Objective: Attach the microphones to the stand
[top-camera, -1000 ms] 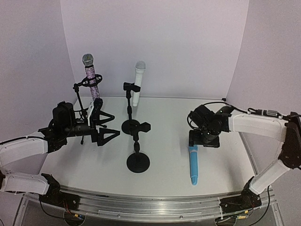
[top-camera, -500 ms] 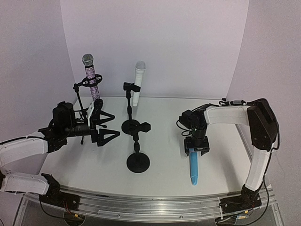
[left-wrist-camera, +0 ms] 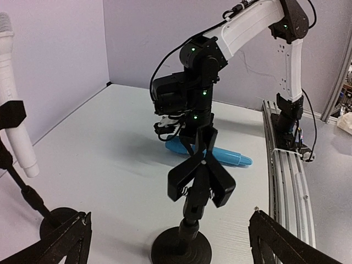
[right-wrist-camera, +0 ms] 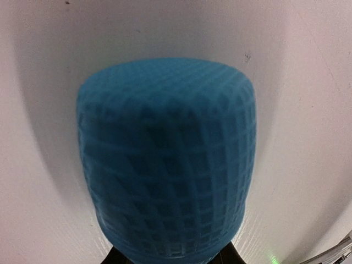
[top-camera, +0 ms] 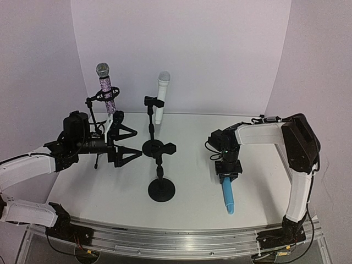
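The left gripper (top-camera: 135, 143) was wide open; the right gripper (top-camera: 227, 177) was closed on the light blue microphone (top-camera: 228, 197), gripping it.

Lighting even and diffuse from overhead. Faint soft shadow under the front stand (top-camera: 161, 190) on the white tabletop (top-camera: 192, 137). Right wrist view: the light blue microphone (right-wrist-camera: 165, 159) is slightly blurred, with wide-angle bowing at the edges.

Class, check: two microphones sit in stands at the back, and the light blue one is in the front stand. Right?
No. The light blue microphone lies on the table at the right gripper; the front stand is empty. Top external shows it.
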`<action>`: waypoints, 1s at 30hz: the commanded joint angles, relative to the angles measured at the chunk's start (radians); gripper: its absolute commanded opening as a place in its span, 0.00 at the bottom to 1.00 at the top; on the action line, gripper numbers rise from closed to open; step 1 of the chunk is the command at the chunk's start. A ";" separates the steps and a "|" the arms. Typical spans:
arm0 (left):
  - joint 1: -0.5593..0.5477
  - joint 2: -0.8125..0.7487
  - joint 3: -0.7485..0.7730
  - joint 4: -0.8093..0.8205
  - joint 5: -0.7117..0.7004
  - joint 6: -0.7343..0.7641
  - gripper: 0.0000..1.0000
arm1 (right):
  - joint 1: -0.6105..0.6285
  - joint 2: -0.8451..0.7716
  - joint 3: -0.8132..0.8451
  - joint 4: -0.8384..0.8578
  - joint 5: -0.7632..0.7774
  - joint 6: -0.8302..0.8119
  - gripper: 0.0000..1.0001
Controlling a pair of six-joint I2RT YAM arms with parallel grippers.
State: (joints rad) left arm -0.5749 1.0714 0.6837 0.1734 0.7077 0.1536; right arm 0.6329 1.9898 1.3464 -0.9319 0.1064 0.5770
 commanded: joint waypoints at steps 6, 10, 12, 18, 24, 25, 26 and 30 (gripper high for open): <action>-0.045 0.143 0.175 -0.155 0.123 0.264 1.00 | -0.001 -0.244 0.147 0.075 0.052 -0.153 0.00; -0.052 0.208 0.226 -0.143 0.131 0.344 1.00 | 0.002 -0.329 0.175 0.125 0.065 -0.194 0.00; -0.059 0.237 0.250 -0.120 0.116 0.351 1.00 | 0.007 -0.373 0.170 0.175 0.061 -0.213 0.00; -0.078 0.266 0.262 -0.124 0.140 0.421 0.99 | 0.026 -0.503 0.069 0.400 0.030 -0.248 0.00; -0.083 0.282 0.270 -0.146 0.182 0.432 0.85 | 0.029 -0.555 0.018 0.519 0.008 -0.268 0.00; -0.083 0.284 0.271 -0.147 0.184 0.432 0.82 | 0.030 -0.556 0.018 0.524 0.005 -0.271 0.00; -0.083 0.285 0.272 -0.147 0.185 0.431 0.79 | 0.031 -0.557 0.018 0.529 0.003 -0.274 0.00; -0.085 0.287 0.277 -0.148 0.185 0.428 0.69 | 0.033 -0.559 0.013 0.548 0.000 -0.280 0.00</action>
State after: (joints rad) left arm -0.6559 1.3541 0.9114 0.0319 0.8639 0.5714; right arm 0.6579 1.4635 1.3598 -0.4705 0.1257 0.3183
